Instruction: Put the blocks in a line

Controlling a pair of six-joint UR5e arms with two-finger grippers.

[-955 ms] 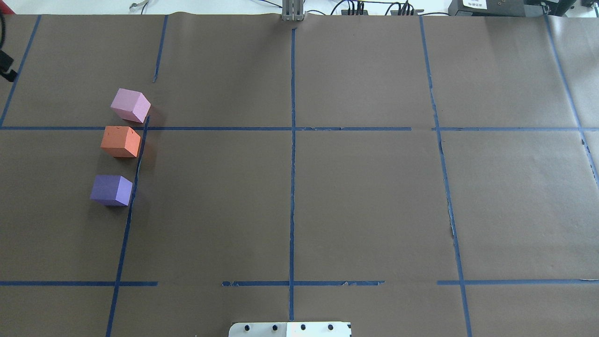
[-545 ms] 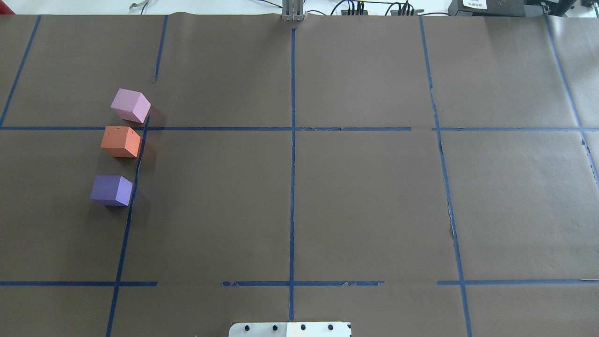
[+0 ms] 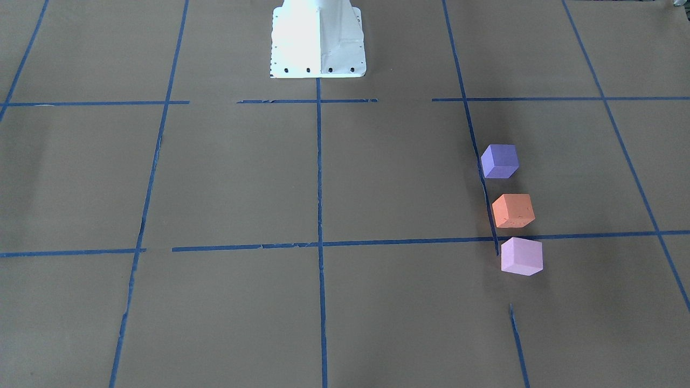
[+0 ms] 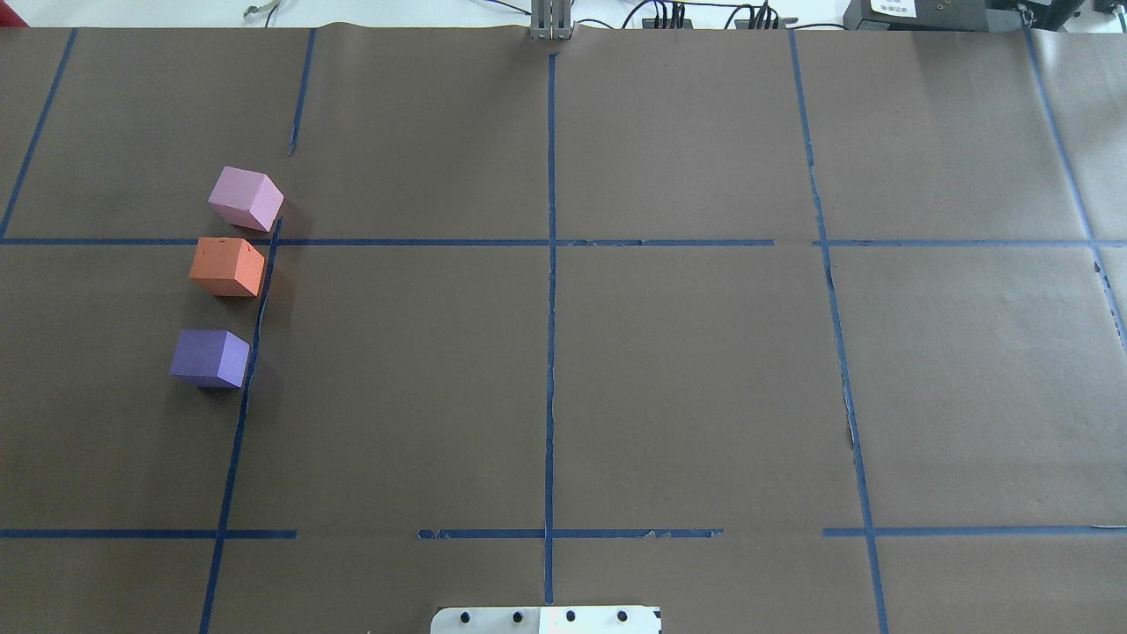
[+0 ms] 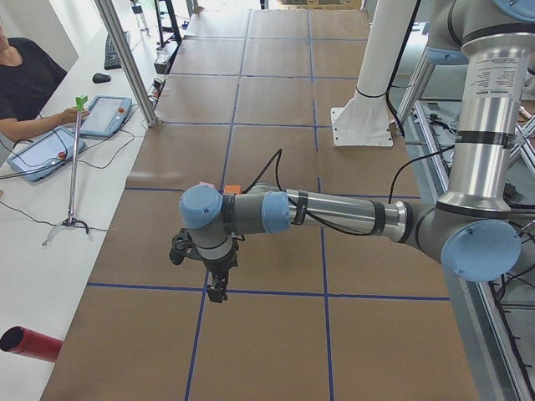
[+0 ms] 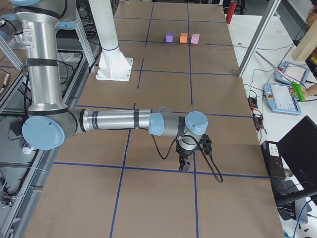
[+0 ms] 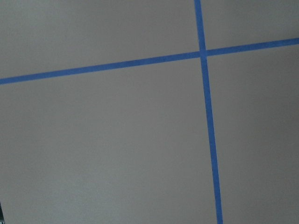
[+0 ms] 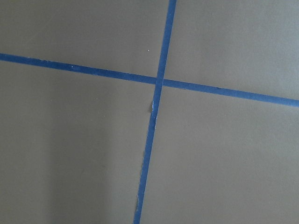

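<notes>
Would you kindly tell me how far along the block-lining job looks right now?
Done, apparently: the pink block, orange block and violet block form one row along a blue tape line, violet spaced a little wider. In hand: nothing; the left gripper and right gripper hang over bare paper, away from the blocks. Left: at most, evening that gap.

The left arm [image 5: 334, 214] reaches out with its forearm stretched level, and the wrist [image 5: 205, 219] is bent so that the left gripper [image 5: 217, 289] hangs pointing straight down. The right arm [image 6: 116, 120] mirrors that pose: upper arm upright, forearm horizontal, right gripper [image 6: 184, 165] aimed downward. From these side angles I cannot tell whether either gripper's fingers are spread or closed.
</notes>
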